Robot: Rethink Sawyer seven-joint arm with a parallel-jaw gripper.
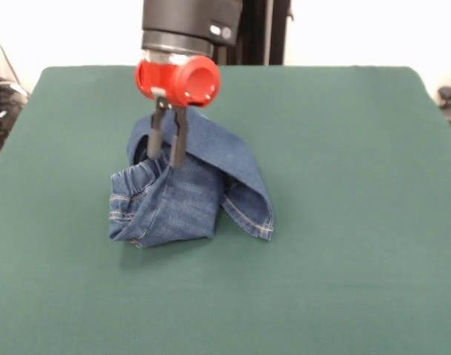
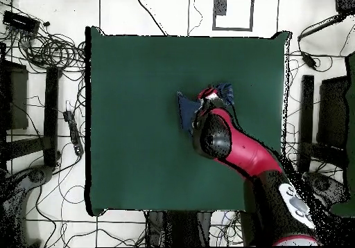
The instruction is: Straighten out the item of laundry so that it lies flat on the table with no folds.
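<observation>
The item of laundry (image 1: 182,198), blue denim jeans with orange-tan stitching, is bunched into a folded heap left of the table's (image 1: 344,222) middle. Its upper fold rises to my gripper (image 1: 166,157), whose two dark fingers (image 1: 179,140) stand close together and are shut on the denim below the red wrist ring. A hemmed leg end drapes down on the right side of the heap. In the overhead view the jeans (image 2: 186,111) peek out from under the arm, which hides the gripper and most of the cloth.
The dark green table (image 2: 132,134) extends well beyond the jeans on all sides. Cables and stands lie on the floor around the table (image 2: 41,51). The red and black arm (image 2: 239,148) crosses the table's lower right part in the overhead view.
</observation>
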